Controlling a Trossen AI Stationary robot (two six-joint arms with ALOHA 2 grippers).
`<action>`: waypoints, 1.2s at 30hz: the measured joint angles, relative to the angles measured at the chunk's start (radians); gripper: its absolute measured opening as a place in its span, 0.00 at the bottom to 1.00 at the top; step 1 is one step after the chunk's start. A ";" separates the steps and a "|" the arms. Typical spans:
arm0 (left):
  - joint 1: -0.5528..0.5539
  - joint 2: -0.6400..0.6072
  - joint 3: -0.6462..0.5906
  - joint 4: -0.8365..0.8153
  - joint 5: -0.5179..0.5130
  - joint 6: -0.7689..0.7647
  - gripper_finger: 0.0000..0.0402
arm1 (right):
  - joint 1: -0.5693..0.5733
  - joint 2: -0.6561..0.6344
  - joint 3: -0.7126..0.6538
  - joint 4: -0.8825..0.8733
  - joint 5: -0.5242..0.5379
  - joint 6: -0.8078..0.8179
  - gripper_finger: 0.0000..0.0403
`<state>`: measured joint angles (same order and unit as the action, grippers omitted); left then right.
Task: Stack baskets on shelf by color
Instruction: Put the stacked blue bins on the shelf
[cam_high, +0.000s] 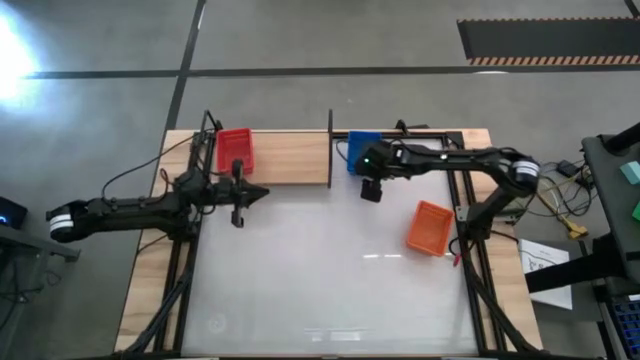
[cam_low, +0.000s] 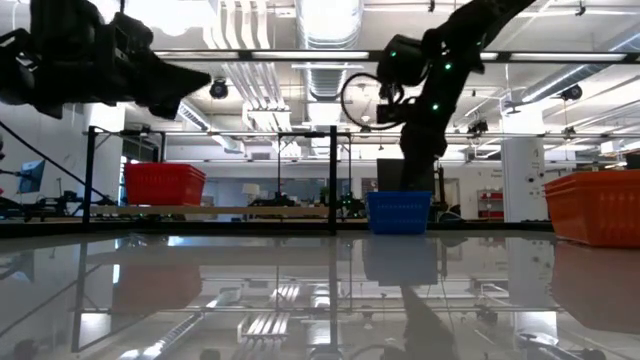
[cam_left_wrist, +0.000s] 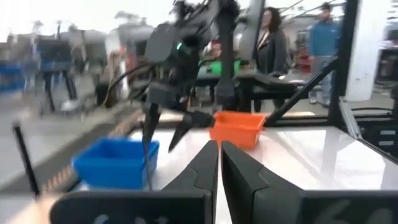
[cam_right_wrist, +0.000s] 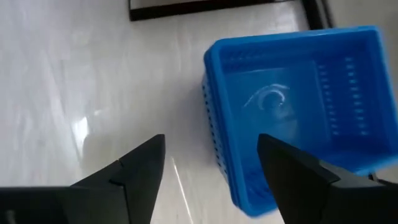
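Fingers (cam_right_wrist: 292, 163) of R gripper (cam_right_wrist: 211, 162) spread over blue basket (cam_right_wrist: 298, 106).

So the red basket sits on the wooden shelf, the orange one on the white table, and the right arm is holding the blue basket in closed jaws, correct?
Not quite. The right gripper has its jaws open above the blue basket, gripping nothing, as the right wrist view shows. The rest holds: the red basket sits on the shelf, and the orange basket on the white table.

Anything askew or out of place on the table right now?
The orange basket sits rotated on the white tabletop, skewed to the table edges, far from the shelf. The red basket and the blue basket sit square. Nothing spilled or damaged.
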<state>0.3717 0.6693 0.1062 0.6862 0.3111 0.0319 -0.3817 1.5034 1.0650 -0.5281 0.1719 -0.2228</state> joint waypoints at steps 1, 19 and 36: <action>0.000 0.002 0.000 -0.018 -0.021 -0.027 0.01 | 0.000 0.019 0.015 -0.012 0.000 -0.006 0.61; -0.007 0.251 0.298 -0.703 -0.665 -0.121 0.01 | -0.003 0.125 0.136 -0.065 0.003 -0.084 0.40; -0.008 0.332 0.335 -0.813 -0.906 -0.175 0.01 | -0.003 0.114 0.120 -0.072 0.003 -0.084 0.35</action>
<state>0.3637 1.0010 0.4408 -0.1265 -0.5947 -0.1434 -0.3851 1.6176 1.1852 -0.6004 0.1749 -0.3073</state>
